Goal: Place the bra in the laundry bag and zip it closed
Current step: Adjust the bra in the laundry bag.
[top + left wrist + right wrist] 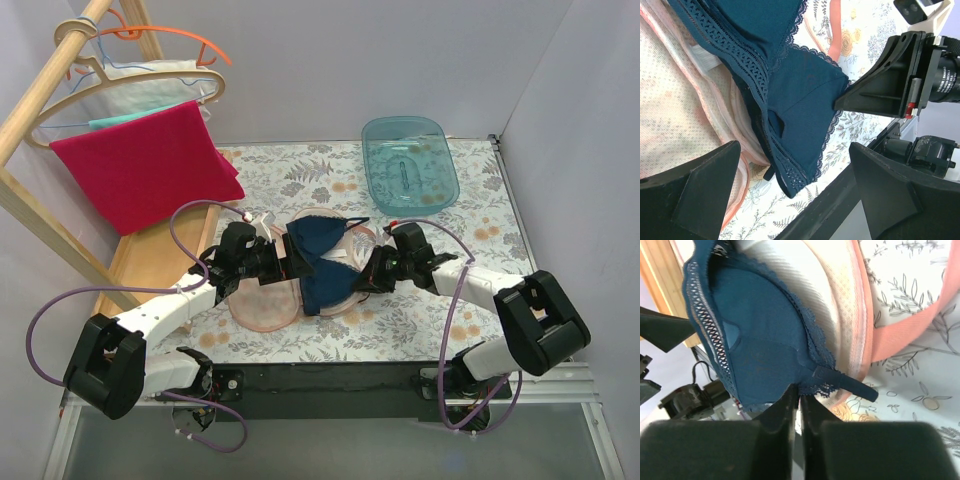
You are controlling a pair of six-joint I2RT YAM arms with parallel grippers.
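Note:
The dark navy bra (322, 262) lies partly on the open peach-pink laundry bag (262, 305) at the table's middle. My right gripper (365, 277) is shut on the bra's lace edge, seen up close in the right wrist view (800, 392), with the bra (755, 340) spread ahead and the bag's mesh lining (837, 305) behind it. My left gripper (287, 262) is open at the bra's left side. In the left wrist view it (795, 150) straddles the bra's lower cup (795, 95) without touching it, with the bag (680, 105) to the left.
A translucent teal tub (408, 162) stands at the back right. A red towel (145, 165) hangs from hangers on a wooden rack (150, 255) at the left. The bag's pink loop (910, 335) lies on the floral cloth. The table's black front edge (330, 375) is close.

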